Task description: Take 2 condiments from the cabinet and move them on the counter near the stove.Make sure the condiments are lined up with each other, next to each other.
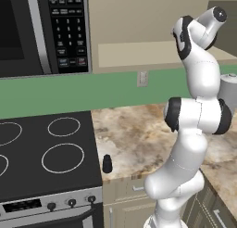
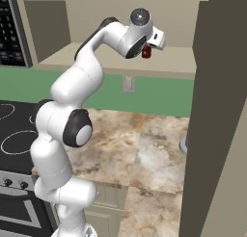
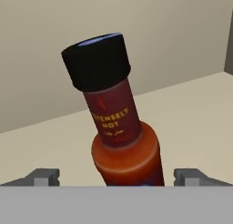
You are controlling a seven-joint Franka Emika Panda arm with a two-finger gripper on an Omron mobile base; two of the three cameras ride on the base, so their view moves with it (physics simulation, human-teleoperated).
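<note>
Up in the cabinet [image 2: 120, 19] we go: the end effector [image 3: 116, 177] sits spread wide, its two fingertips [image 3: 44, 176] flanking the red-brown sauce bottle [image 3: 119, 127] with clear space on both sides, gripping nothing. In the hand view the bottle stands right of centre between the tips, leaning toward 11 o'clock, black cap up top. Its dark label reads "HOT" in yellow, with a line above that looks like "...ENSELY"; the smaller script below is too fine to read. From the right base view, a sliver of the red bottle peeks out below the wrist, standing on the pale shelf [image 2: 178, 58]. One bottle up there, then. Down on the bench [image 1: 139, 134], one black shaker [image 1: 107, 164] stands upright just beside the stove [image 1: 46, 153], near the front edge.
</note>
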